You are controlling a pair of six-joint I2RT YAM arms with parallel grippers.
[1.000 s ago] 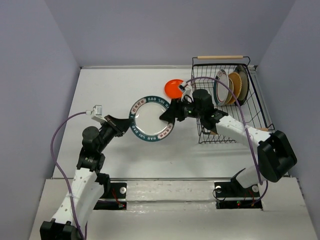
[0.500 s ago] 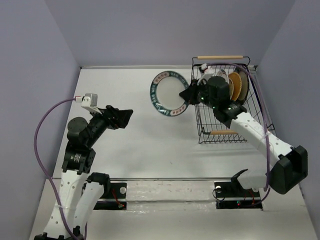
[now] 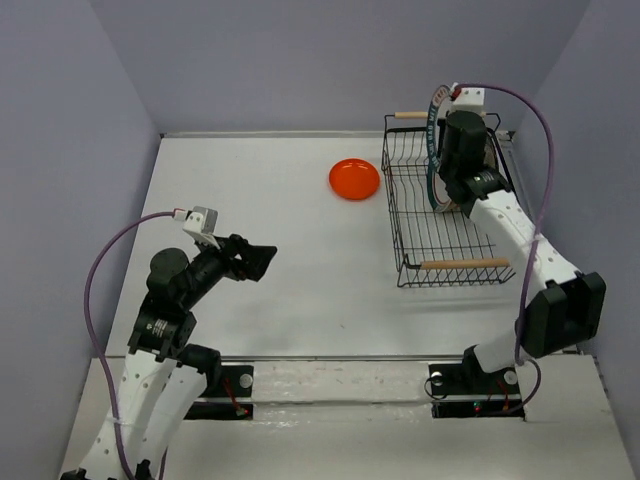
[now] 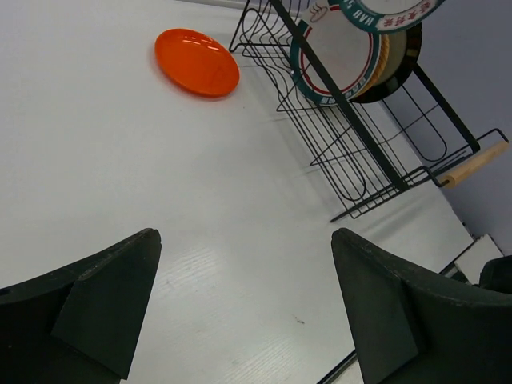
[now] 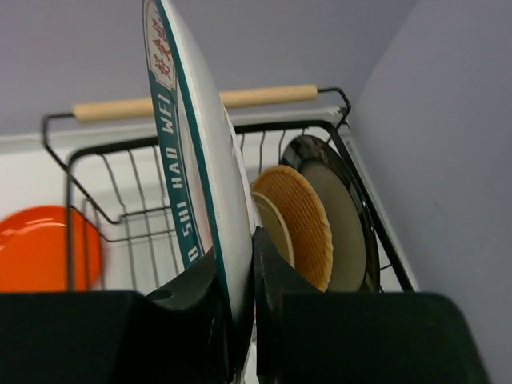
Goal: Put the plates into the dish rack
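White bench, lilac walls. Left claw was spread wide, empty. Orange plate lay flat on the bench, near the rack. Right claw pinched a teal-rimmed plate on edge over the rack's far end, beside other racked plates.

Small plate was glossy orange-red; lettered plate white, teal rim, white lettering; dish rack black wire, pale wood handles.
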